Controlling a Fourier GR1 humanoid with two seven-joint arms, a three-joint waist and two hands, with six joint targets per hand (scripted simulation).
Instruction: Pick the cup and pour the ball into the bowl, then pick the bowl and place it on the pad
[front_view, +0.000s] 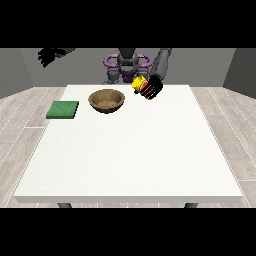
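A brown wooden bowl (106, 100) stands on the white table (130, 150) near its far edge. To its right, the hand at the view's right (152, 88) has its fingers curled round a yellow cup (138, 84), held above the table and tipped sideways with its mouth towards the bowl. No ball is visible. A green pad (63, 110) lies flat at the table's left edge, left of the bowl. The hand at the view's left (49, 55) is raised high, off the table's far left side.
The robot's torso (127, 67) stands behind the table's far edge. A wood-patterned floor surrounds the table.
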